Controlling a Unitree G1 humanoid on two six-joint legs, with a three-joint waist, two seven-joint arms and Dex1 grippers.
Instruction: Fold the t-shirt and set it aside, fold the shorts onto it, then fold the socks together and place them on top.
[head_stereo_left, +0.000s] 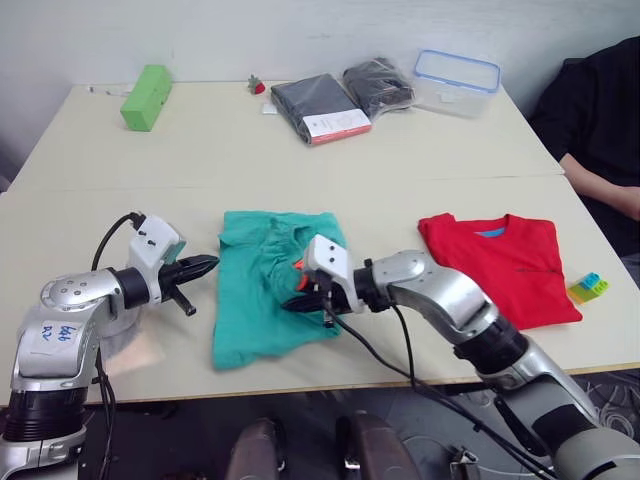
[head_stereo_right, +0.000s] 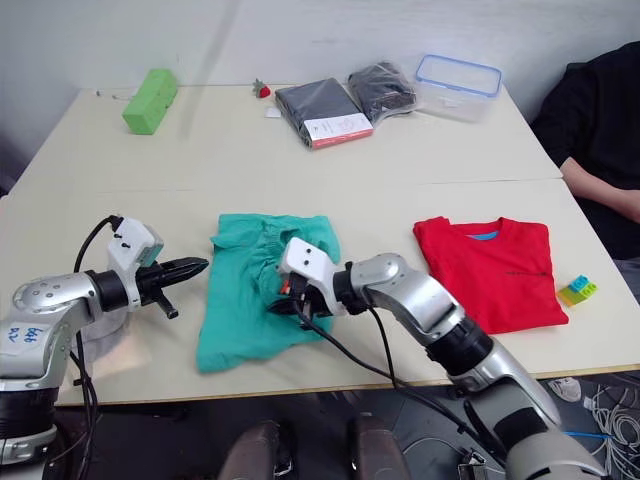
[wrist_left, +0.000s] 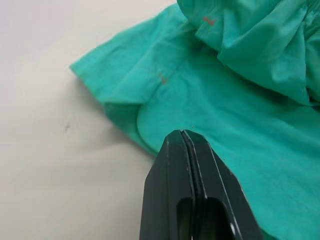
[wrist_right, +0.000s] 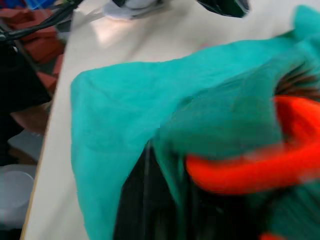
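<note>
The teal-green shorts (head_stereo_left: 262, 290) lie crumpled at the table's front middle, with an orange drawstring (wrist_right: 250, 170) at the waistband. My right gripper (head_stereo_left: 302, 300) is shut on the bunched waistband cloth beside the drawstring. My left gripper (head_stereo_left: 205, 266) is shut and holds nothing, its tips just off the shorts' left edge (wrist_left: 120, 100). To the right, apart from both grippers, the red t-shirt (head_stereo_left: 505, 265) lies folded flat with its blue neck label showing. The pale grey socks (head_stereo_right: 98, 345) lie mostly hidden under my left forearm.
A lime-green block (head_stereo_left: 147, 96) stands at the back left. Dark packaged garments (head_stereo_left: 320, 108) and a clear blue-rimmed container (head_stereo_left: 457, 80) sit at the back. Small toy bricks (head_stereo_left: 588, 287) lie right of the t-shirt. A person in black (head_stereo_left: 600, 110) sits at the right edge.
</note>
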